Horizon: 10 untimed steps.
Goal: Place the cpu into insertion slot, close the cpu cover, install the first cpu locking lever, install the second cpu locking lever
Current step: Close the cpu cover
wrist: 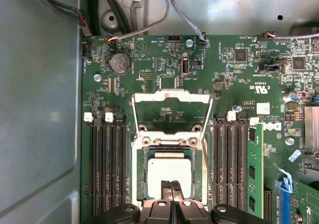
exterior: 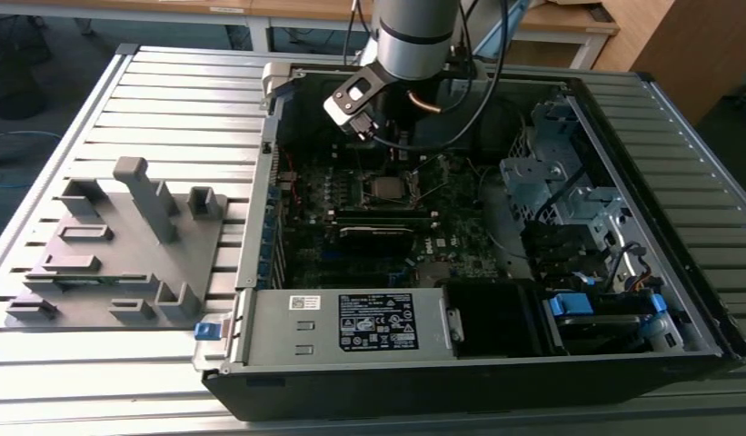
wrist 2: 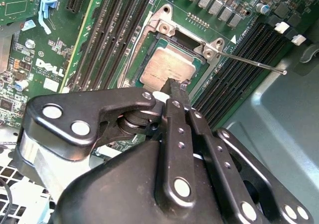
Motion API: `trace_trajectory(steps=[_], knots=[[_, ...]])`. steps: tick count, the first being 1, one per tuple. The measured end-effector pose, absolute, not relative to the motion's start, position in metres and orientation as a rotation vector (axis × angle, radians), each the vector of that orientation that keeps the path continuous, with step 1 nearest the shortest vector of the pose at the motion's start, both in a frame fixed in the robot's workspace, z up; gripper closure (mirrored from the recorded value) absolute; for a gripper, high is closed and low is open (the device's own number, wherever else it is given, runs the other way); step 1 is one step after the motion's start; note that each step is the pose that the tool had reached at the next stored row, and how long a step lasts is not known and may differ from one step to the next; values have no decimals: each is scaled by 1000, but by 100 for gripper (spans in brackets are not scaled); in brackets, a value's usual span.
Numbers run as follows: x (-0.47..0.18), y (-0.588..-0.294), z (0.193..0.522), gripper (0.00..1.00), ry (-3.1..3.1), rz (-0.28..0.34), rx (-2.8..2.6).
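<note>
I read the gripper (wrist: 172, 186) as closed, its jaws pressed together with nothing between them. The tips sit at one edge of the cpu (wrist: 168, 168) — it lies in the insertion slot (wrist: 140, 179) — and the cpu cover (wrist: 172, 95) is flipped open.

A computer case (exterior: 257, 227) lies open on the slatted surface (exterior: 166, 100), with a block of holders (exterior: 118, 245) beside it on the exterior view's left. Inside the case, the motherboard (exterior: 336, 195) lies flat, with the power supply (exterior: 348, 322) before it and the drive cage (exterior: 554, 182) on the exterior view's right. In the first wrist view the cpu (wrist: 169, 167) sits in the insertion slot (wrist: 141, 184) between two banks of memory slots (wrist: 107, 169). The cpu cover (wrist: 172, 95) is swung open beyond the slot, and the gripper (wrist: 171, 184) is over the cpu's near edge.
</note>
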<state>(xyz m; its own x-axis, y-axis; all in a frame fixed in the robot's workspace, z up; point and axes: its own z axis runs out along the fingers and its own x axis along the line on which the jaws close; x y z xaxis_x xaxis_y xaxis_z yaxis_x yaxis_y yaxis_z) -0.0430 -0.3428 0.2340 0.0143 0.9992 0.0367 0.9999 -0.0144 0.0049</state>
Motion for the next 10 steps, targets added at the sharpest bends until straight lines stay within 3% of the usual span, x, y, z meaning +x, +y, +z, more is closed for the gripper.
trace_trajectory(steps=[10], knots=[[-43,-343,237,90,-2190,-46,-2221]])
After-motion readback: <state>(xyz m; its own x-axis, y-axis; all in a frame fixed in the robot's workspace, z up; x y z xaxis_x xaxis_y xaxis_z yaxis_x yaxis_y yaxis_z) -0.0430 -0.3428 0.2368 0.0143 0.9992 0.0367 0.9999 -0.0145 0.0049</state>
